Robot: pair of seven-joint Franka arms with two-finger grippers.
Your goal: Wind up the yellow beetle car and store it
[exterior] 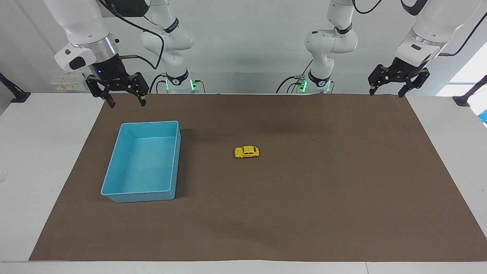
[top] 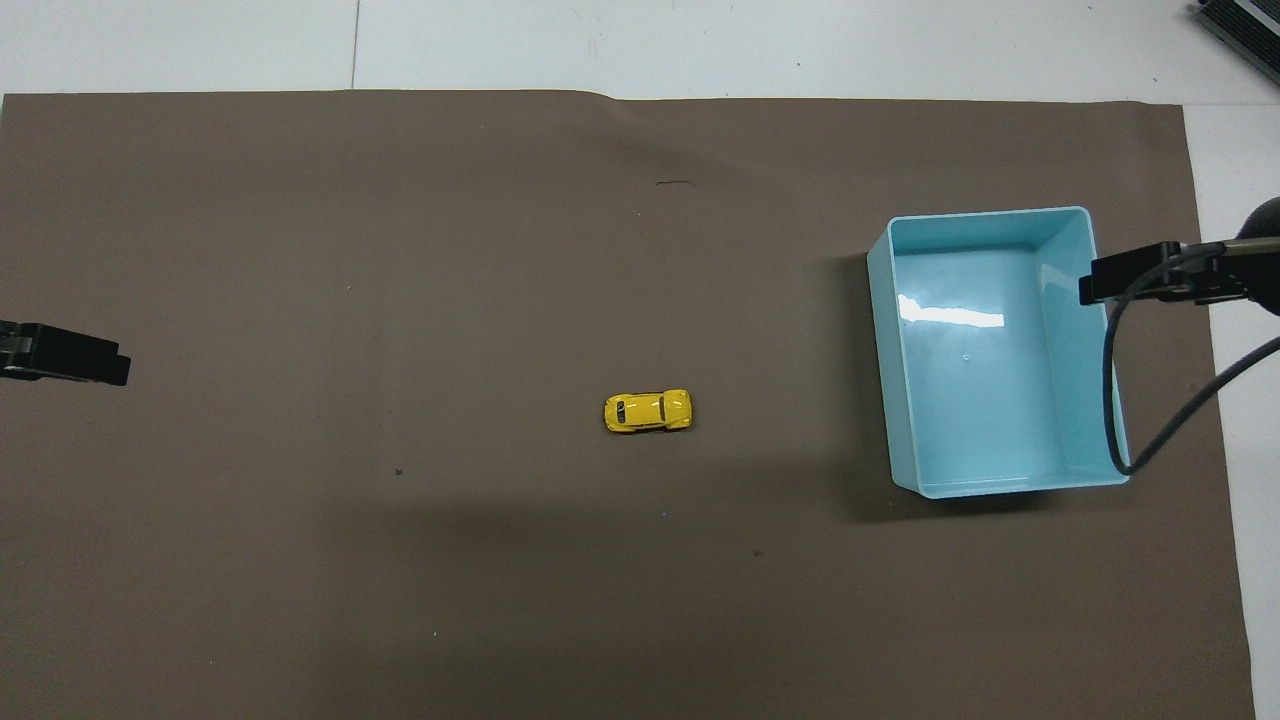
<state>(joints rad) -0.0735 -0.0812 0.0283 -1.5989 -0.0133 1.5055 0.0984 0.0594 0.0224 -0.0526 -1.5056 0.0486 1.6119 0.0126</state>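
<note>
Sitting alone mid-mat, the yellow beetle car (exterior: 246, 152) is free to grab — light blue bin (exterior: 142, 192) waits beside it, toward the right arm's end. Right gripper (exterior: 126, 102) and left gripper (exterior: 385, 93) hang raised, fingers apart, empty.

The small yellow beetle-shaped toy car (exterior: 247, 152) sits mid-mat on the brown paper mat (exterior: 304, 190), well apart from the light-blue plastic bin (exterior: 114, 171) toward the right arm's end.
</note>
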